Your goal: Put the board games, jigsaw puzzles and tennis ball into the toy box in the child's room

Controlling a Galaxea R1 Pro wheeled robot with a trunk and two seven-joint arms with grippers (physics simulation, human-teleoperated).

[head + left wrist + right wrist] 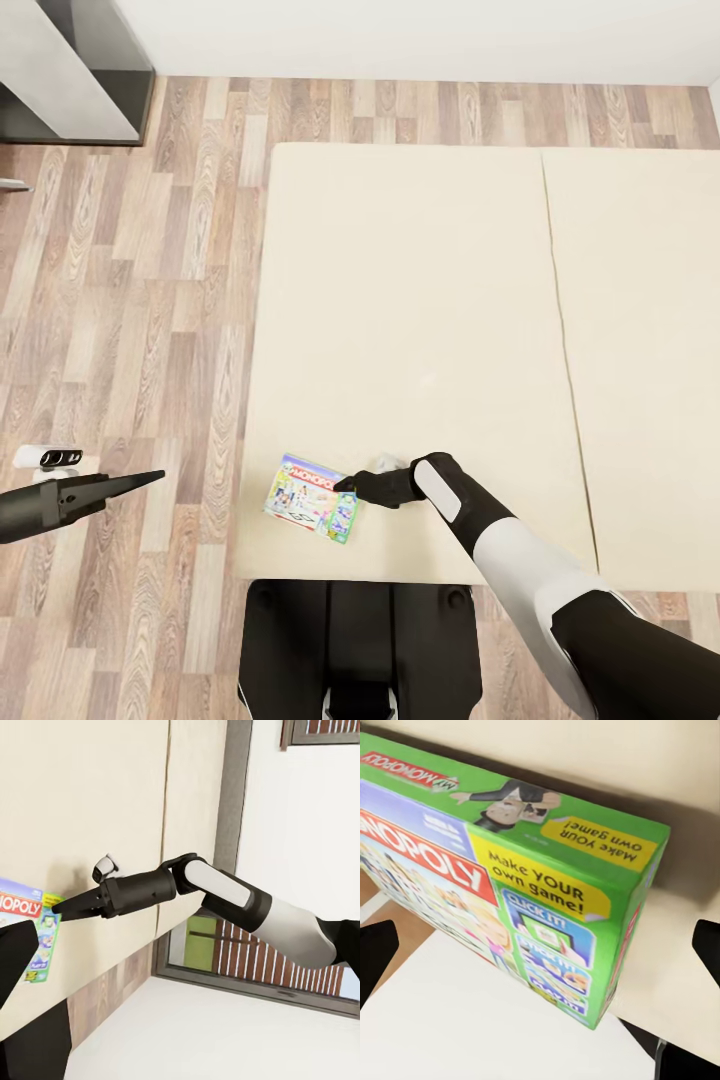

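One board game, a white Monopoly box [310, 497] with a green border, lies flat on the beige bed [400, 300] near its front left corner. My right gripper [347, 487] reaches over the mattress to the box's right edge. In the right wrist view the box [510, 885] is close up, with its green corner between the two spread fingers [375, 952], which do not clamp it. The left wrist view shows this gripper [60, 907] side-on at the box [30, 926]. My left gripper [150, 479] hangs over the wood floor left of the bed, one finger [13, 956] at the picture's edge.
A dark grey and white piece of furniture [70, 70] stands at the far left by the white wall. A seam [560, 350] splits the mattress. My black base [360, 640] sits against the bed's front edge. Wood floor [150, 300] lies open left of the bed.
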